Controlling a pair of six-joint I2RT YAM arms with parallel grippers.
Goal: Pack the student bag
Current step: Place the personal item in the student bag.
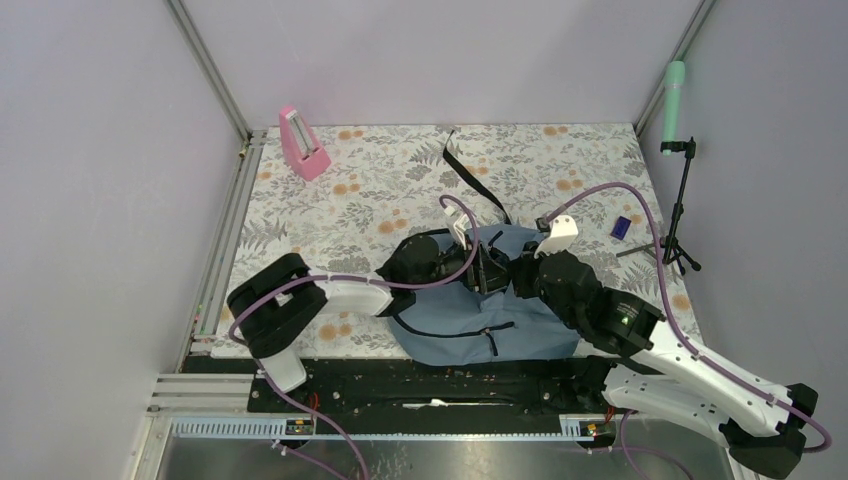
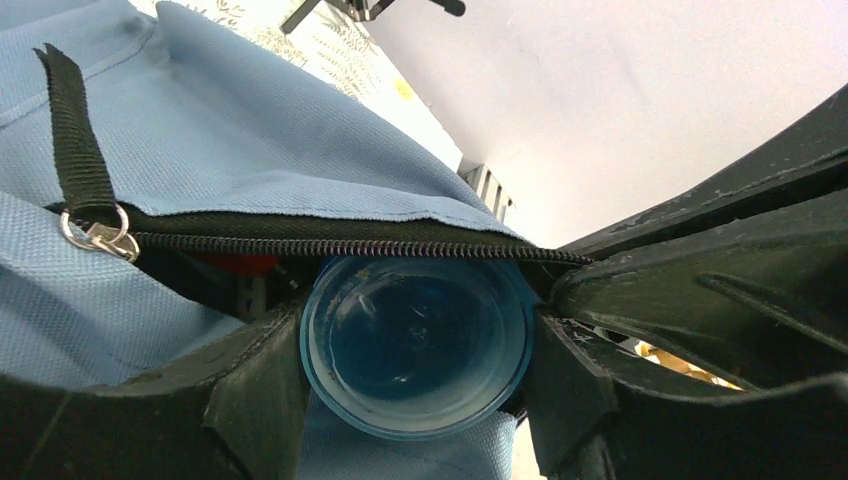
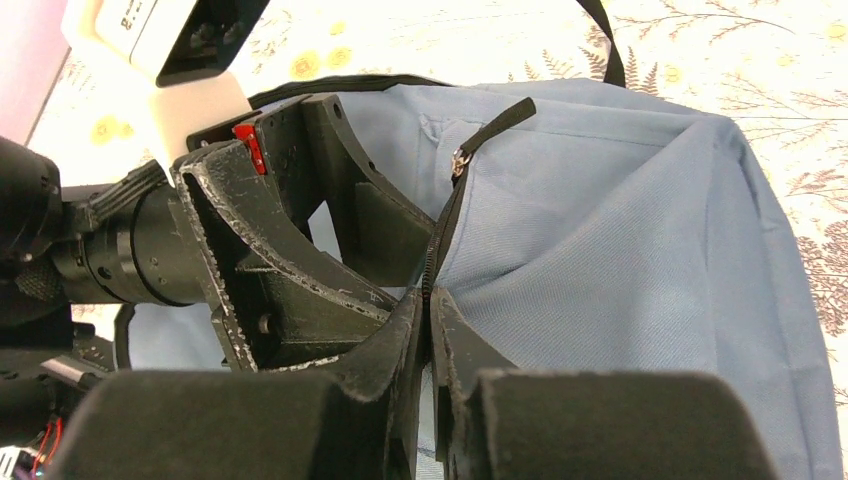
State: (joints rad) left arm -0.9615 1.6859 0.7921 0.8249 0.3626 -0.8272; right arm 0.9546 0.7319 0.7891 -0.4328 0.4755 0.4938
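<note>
Left wrist, left hand (image 2: 412, 372) grips cup (image 2: 415, 345) at student bag (image 2: 250, 140), right hand (image 3: 430, 325) pinches it

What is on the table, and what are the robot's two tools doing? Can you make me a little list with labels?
Bag: large grey-blue fabric backpack, lying on the flowery tablecloth, zipper open
Left tool: closed on a blue see-through round container at the bag's opening
Right tool: shut, pinching the bag's zipper edge
Far left: pink wedge-shaped plastic object, standing
Right side: small dark blue block
</note>
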